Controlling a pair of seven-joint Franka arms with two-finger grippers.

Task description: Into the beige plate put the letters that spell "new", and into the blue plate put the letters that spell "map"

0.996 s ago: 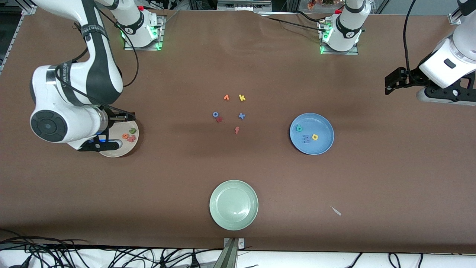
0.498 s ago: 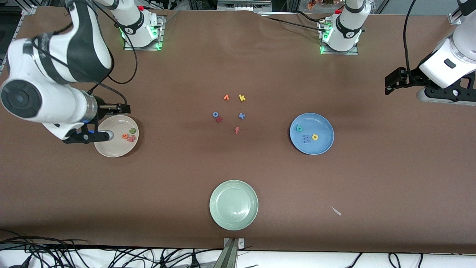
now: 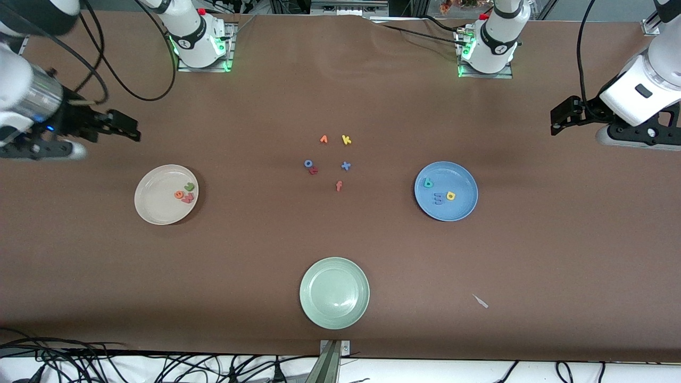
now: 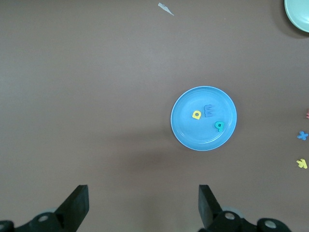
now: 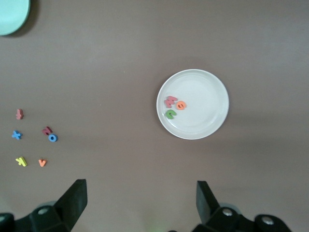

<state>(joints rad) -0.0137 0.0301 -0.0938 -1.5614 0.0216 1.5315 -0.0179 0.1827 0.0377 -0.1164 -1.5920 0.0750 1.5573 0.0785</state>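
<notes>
The beige plate lies toward the right arm's end of the table. It holds the green n, orange e and pinkish-red w, which lie close together. The blue plate lies toward the left arm's end and holds the teal p, blue m and yellow a. My right gripper hangs open and empty over bare table at its own end. My left gripper waits open and empty over its end. The left wrist view shows the blue plate, and the right wrist view shows the beige plate.
A pale green plate sits near the front edge. Mid-table lie loose letters: an orange one, a yellow k, a blue o touching a small red letter, a blue x and an orange f. A white scrap lies near the front.
My right arm has lifted off the beige plate and swung toward its end of the table, so the whole plate now shows. The left arm has not moved.
</notes>
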